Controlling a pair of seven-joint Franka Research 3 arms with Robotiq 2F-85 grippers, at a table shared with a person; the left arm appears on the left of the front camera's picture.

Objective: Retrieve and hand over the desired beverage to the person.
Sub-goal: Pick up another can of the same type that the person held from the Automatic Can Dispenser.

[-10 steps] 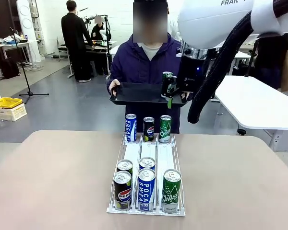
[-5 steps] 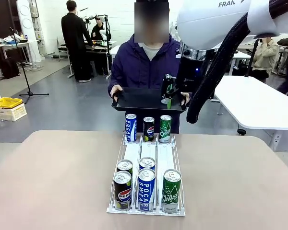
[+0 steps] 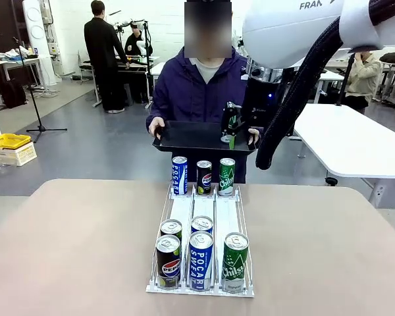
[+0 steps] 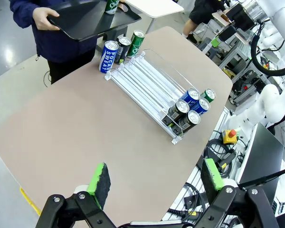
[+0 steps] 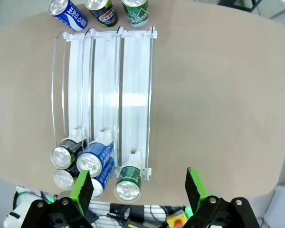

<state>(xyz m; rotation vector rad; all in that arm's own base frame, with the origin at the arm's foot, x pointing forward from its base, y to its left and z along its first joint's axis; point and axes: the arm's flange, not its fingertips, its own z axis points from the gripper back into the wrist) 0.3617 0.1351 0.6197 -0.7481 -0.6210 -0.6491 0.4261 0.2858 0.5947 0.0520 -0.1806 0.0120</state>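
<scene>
Left hand (image 4: 156, 176): wide open, hovers high over the counter's (image 4: 85, 128) near left corner. Right hand (image 5: 138, 183): open too, faces down above the rack (image 5: 133, 95). Green can (image 4: 112, 5): upright on the far tray (image 4: 85, 16) held by the person (image 4: 57, 47), top cropped in the left wrist view.

Tray (image 3: 191, 135) black. Jacket (image 3: 184, 92) navy-purple. Blue can (image 3: 201, 260), black can (image 3: 168, 260), green can (image 3: 235, 260). Table (image 3: 66, 243) beige. Rack (image 3: 204, 207) white. Pads (image 4: 100, 178) green.

Table (image 3: 66, 250) bears can rack (image 3: 225, 214) and three cans (image 3: 204, 178).
</scene>
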